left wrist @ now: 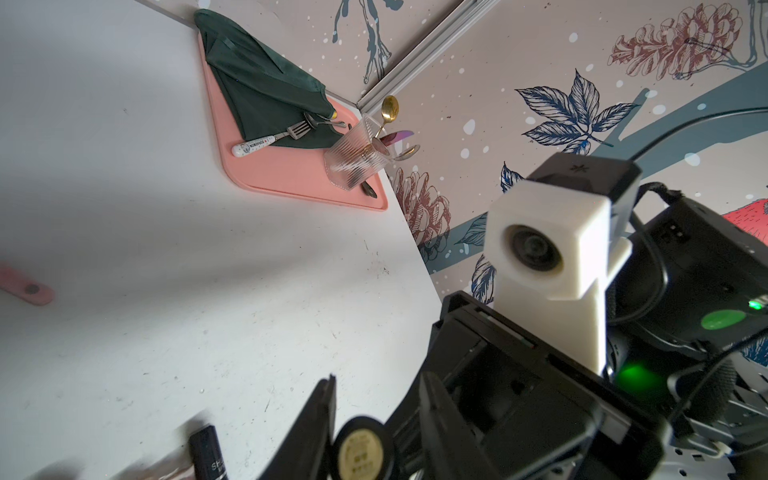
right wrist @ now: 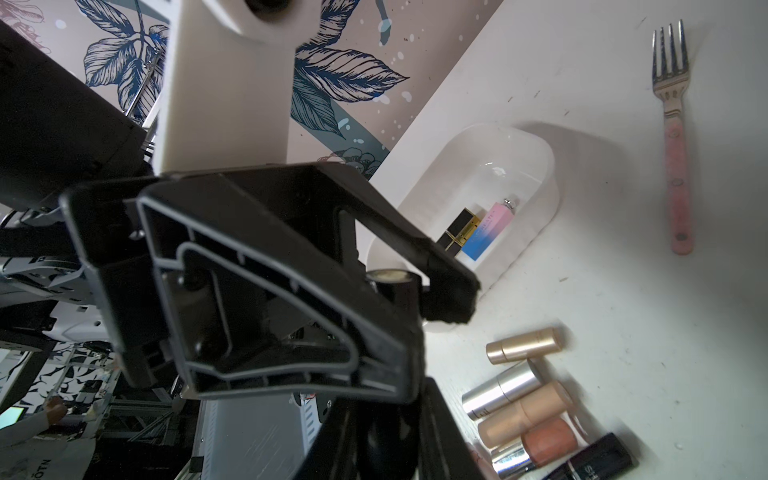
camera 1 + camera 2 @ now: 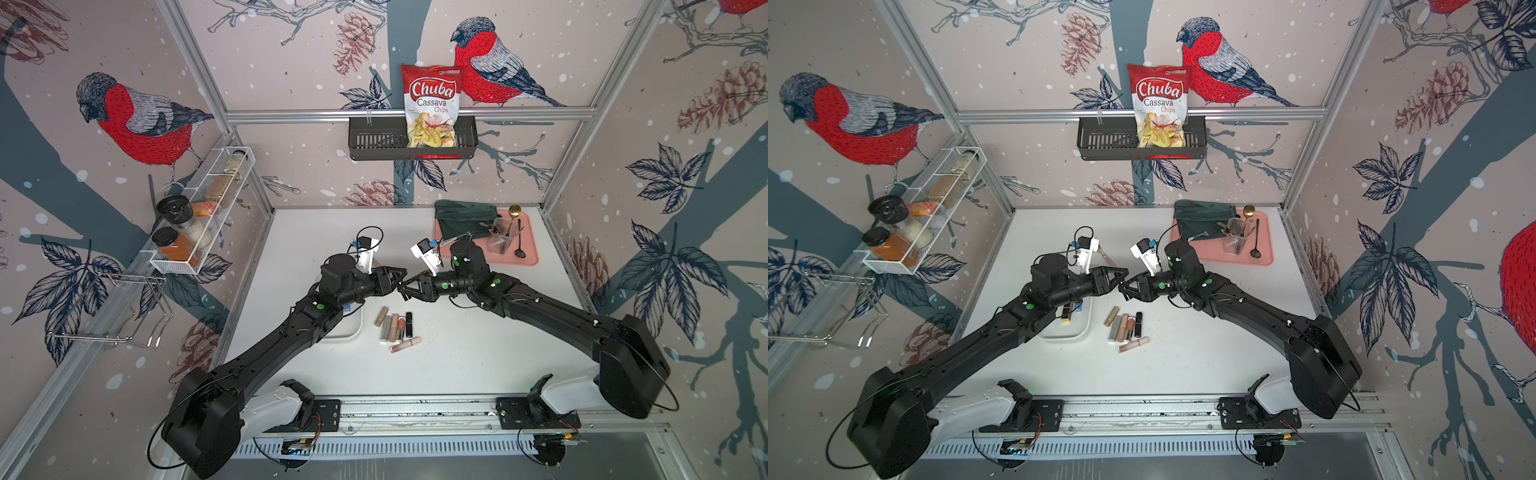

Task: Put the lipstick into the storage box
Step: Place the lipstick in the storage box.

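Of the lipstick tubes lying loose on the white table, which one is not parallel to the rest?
The slim pink lip-gloss tube: it lies crosswise at the near ends of the other five tubes, which lie side by side.

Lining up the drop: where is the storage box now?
In a top view the storage box sits under the left arm, just left of the loose lipsticks.

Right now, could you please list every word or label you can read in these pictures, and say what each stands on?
"Chuba Cassava Chips": on the chip bag in the black basket.
"SH", the rest cut off: on the black tube.
Too small or blurred to read: the print on the fork handle, on the pink-blue tube in the storage box, and on the lipstick at its gold end.
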You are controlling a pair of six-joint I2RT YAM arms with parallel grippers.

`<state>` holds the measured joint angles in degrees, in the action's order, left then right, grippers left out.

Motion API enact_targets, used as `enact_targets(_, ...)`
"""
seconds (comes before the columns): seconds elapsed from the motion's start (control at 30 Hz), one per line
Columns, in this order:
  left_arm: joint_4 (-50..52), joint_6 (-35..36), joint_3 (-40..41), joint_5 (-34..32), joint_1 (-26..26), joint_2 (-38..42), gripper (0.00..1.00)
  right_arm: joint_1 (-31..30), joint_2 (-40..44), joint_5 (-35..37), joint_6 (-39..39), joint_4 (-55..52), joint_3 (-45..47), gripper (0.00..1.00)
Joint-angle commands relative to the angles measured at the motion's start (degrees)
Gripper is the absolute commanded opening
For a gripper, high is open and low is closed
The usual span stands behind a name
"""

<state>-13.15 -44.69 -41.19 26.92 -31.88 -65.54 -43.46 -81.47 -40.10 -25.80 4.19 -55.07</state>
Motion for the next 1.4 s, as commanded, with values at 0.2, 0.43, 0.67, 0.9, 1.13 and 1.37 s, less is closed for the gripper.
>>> enact_targets(0.2, -4.22, -1.76, 0.01, 2.76, -0.46, -1.41, 0.25, -0.03, 0.70, 1.42, 0.57, 1.44, -0.12, 0.20)
enact_targets(0.43, -4.83, -2.27, 0.09, 3.59, -0.45, -1.78, 0.01, 0.26, 0.61, 1.85, 0.66, 1.18, -0.52, 0.25)
enact_targets(0.67, -2.54, -1.22, -0.51, 3.11, -0.36, -1.64, 0.00, 1.47, 1.10, 2.50, -0.19, 1.44, -0.57, 0.75)
enact_targets(0.9, 10.73, 4.66, -3.96, -2.18, 2.26, 0.63, 0.00, 4.99, 5.29, 3.07, -0.70, 1.53, 1.63, 1.00)
enact_targets(1.13, 34.89, 18.34, -10.15, -14.36, 11.66, 2.83, 0.00, 8.76, 11.91, 5.54, -0.05, 1.41, 8.33, 1.00)
enact_targets(1.37, 45.30, 27.29, -13.19, -28.51, 15.69, -2.68, 0.00, 9.10, 12.29, 6.08, -0.48, 1.30, 10.85, 1.00)
